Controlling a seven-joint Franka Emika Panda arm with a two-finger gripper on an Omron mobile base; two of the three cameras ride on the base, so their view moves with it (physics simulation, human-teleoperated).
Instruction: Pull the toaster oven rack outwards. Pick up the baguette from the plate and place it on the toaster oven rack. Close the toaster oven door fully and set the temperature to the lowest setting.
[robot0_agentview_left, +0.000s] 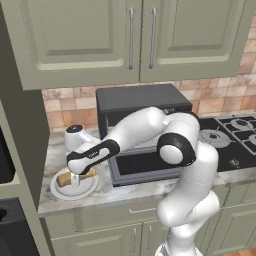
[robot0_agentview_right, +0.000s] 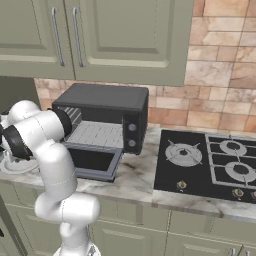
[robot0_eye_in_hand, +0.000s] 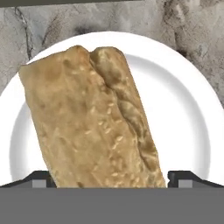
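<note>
Gripper (robot0_agentview_left: 76, 176) hung low over the plate (robot0_agentview_left: 87, 191) at the left end of the counter (robot0_agentview_left: 150, 189), pointing straight down. Fingers (robot0_eye_in_hand: 40, 179) stood apart, one on each side of the baguette (robot0_eye_in_hand: 92, 127), tips just showing at the loaf's two flanks in the hand view; could not tell whether the pads touched the crust. Baguette lay on the white plate, slanted across it, seeded golden crust up, with one end near the rim. From the left base view, showed as a tan piece with a paler cut face directly under the hand.

Toaster oven (robot0_agentview_right: 105, 107) sat just beside the plate, against the brick wall (robot0_agentview_right: 220, 90). Toaster oven door (robot0_agentview_right: 95, 162) was dropped open, lying nearly flat over the counter's front, dark glass up. Toaster oven rack (robot0_agentview_right: 97, 134) was inside the cavity, its wire grid reaching only to the front edge. Knobs (robot0_agentview_right: 132, 135) stood on the narrow strip at the oven's right side.

Gas hob (robot0_agentview_right: 210, 162) lay further right on the counter. Pale green cabinets (robot0_agentview_left: 130, 35) hung above. White rounded part of the robot's arm showed above the plate.
</note>
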